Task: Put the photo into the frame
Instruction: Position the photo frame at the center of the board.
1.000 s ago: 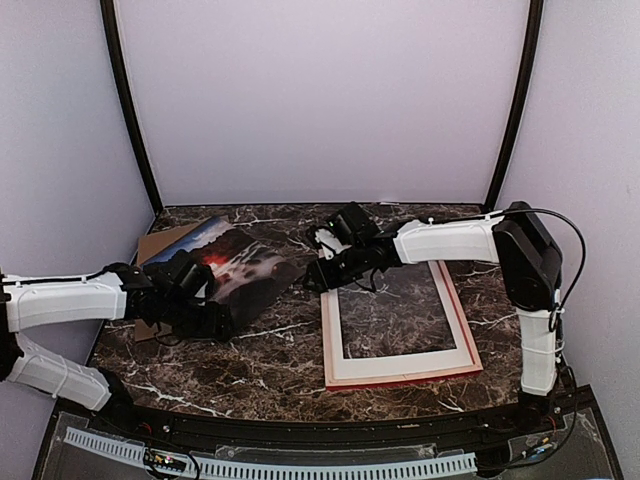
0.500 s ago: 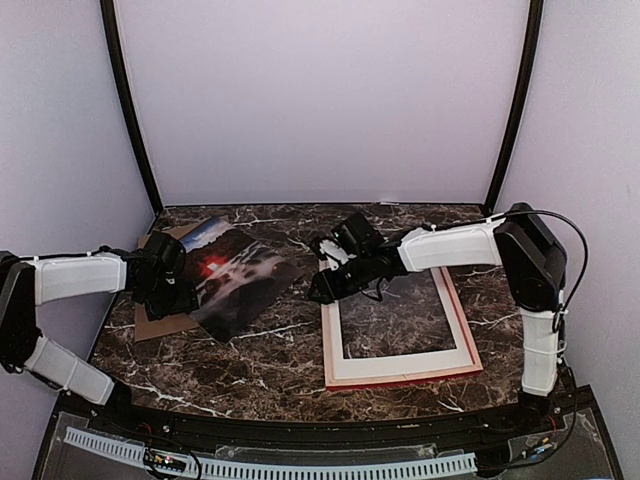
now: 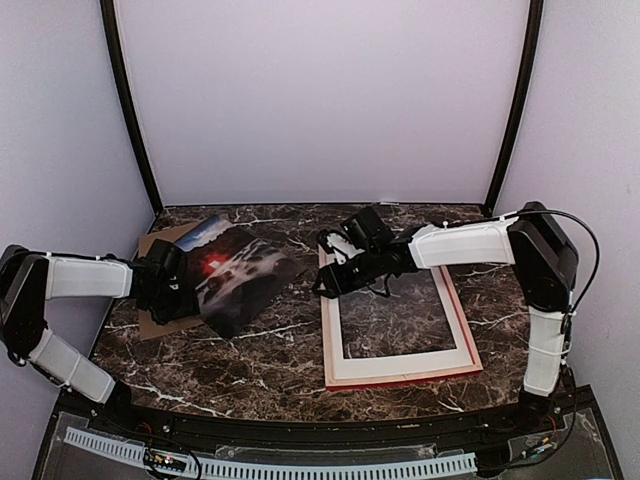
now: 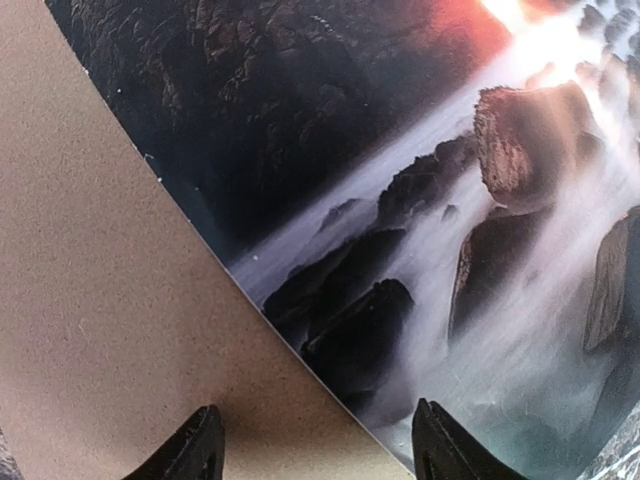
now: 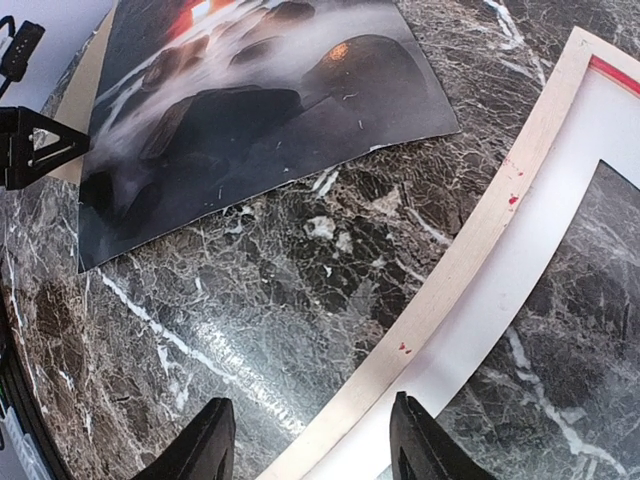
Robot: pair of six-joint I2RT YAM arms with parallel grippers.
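Nearest to us, the frame (image 3: 400,372) lies flat on the table (image 3: 260,350), on the right side. Its pale wood back faces up, a thin red line shows along its near edge, and marble shows through its opening. We cannot tell whether a clear sheet sits in it.

At the frame's far left corner hangs the right claw (image 5: 312,440). Its fingers stand moderately apart, astride the wooden rail. We cannot tell whether they press on the rail or only stand over it.

Well to the left, the left claw (image 4: 318,445) is low over the photo (image 3: 240,268). Its fingers are spread wide with nothing held. One tip is over the brown backing board (image 4: 100,250) and the other over the print, so the photo's edge runs between them.

The photo is not yet in the frame. It lies picture side up, its left part on the board and its right part on the table, well apart from the frame.

We judge the step in hand to be taking hold of the photo's left edge. To do it well, we should work one finger under the edge where it overlaps the board and pinch only the margin. We should close gently so the sheet does not crease. The board must stay behind, so we should check that only the print rises. After that we should keep the sheet low and level on its way right, with the right claw steadying the frame.
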